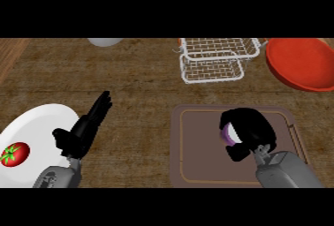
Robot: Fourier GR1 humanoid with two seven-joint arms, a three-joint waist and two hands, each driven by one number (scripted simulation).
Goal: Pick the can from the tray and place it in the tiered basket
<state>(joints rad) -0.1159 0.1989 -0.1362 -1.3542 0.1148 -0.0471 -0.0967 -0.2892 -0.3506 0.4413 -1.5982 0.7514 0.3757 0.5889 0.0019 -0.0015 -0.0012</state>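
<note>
The can [228, 132] is being held by the right hand [248, 130], w/ fingers curled round it, over the brown tray [195, 145] at the near right. Only a small purple and white bit is being shown; the rest is being hidden by the hand. The left hand [81, 132] is being kept open, fingers straight, by the white plate [39, 123] w/ a tomato [14, 153] on it.

The white tiered basket [212, 62] is sitting at the far side, well apart. The can could be tipped or bumped on the wire rim if it is being carried too low. A red bowl [303, 62] is just beside the basket & could be knocked.

The basket's far part is being cut off, so its tiers are hard to make out.
</note>
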